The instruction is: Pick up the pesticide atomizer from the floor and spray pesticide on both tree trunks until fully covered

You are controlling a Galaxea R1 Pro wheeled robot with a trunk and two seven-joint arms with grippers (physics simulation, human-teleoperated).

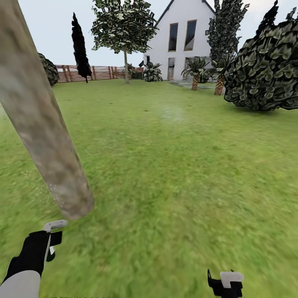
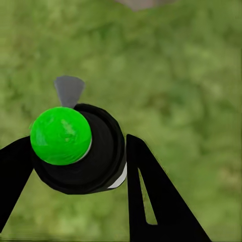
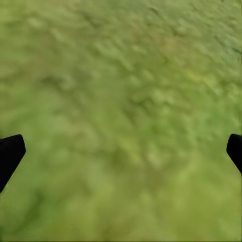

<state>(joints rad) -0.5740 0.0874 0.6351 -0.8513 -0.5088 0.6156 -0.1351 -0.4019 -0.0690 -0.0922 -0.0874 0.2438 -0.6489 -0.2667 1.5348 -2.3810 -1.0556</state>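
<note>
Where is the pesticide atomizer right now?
The pesticide atomizer sits clamped in the left pincer, low at the head view's left, just short of the base of the near tree trunk.

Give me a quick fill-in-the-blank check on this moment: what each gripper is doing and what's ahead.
1. The left gripper is shut on the black pesticide atomizer with the round ____ cap.
2. The right gripper hangs ____ over blurry green grass.
3. The atomizer's grey nozzle sits near the base of the mottled grey-beige tree ____.

Missing words: green; open; trunk
</note>
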